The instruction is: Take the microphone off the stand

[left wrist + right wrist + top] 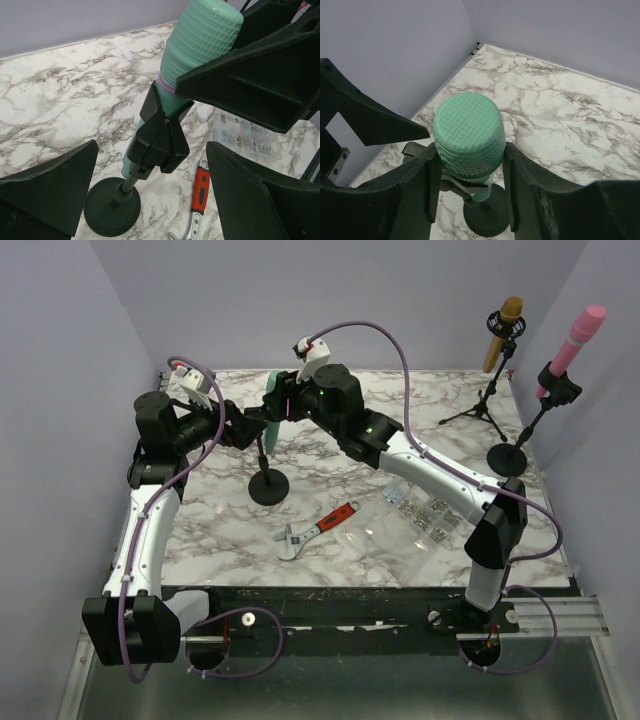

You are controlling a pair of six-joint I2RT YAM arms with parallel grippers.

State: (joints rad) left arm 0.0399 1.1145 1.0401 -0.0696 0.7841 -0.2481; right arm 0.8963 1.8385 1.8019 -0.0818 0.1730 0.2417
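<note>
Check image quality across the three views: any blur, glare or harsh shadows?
Top view: sharp, table evenly lit, shadows faint. Left wrist view: microphone crisp, the camera's own left fingers dark and slightly soft. Right wrist view: the microphone's grid is sharp, the right fingers nearly black with little detail, no glare.

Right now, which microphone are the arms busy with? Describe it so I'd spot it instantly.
On the marble table, look left of centre, where the left arm and right arm meet above a black round-based stand. Clipped in it is the mint-green microphone; at the table's right edge are a gold microphone and a pink microphone.
</note>
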